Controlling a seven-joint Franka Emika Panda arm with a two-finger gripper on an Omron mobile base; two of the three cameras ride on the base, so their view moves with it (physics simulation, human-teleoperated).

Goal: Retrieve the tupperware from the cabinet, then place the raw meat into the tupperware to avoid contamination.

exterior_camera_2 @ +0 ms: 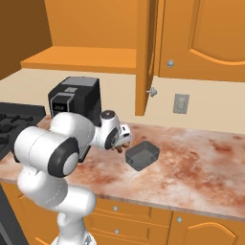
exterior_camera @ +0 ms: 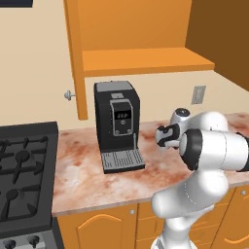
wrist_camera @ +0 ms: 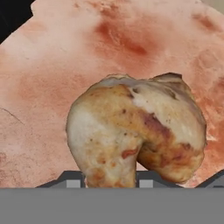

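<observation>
The raw meat (wrist_camera: 131,131), a lumpy tan-brown drumstick, sits right in front of the hand camera with its lower end between the finger bases. In the right base view a brown bit of the raw meat (exterior_camera_2: 117,149) shows under my gripper (exterior_camera_2: 119,145), which is shut on it low over the counter. Whether it still touches the counter I cannot tell. The tupperware (exterior_camera_2: 142,155), a low dark grey open box, stands on the counter just right of the gripper. The cabinet (exterior_camera_2: 148,57) hangs above with one door open and its shelf (exterior_camera: 146,61) bare. My gripper (exterior_camera: 163,138) is partly hidden by the arm.
A tall black coffee machine (exterior_camera: 116,121) stands on the marbled counter (exterior_camera_2: 201,158) left of the gripper. A black stove (exterior_camera: 24,165) lies at the far left. A wall outlet (exterior_camera_2: 181,103) is behind the tupperware. Counter to the right is free.
</observation>
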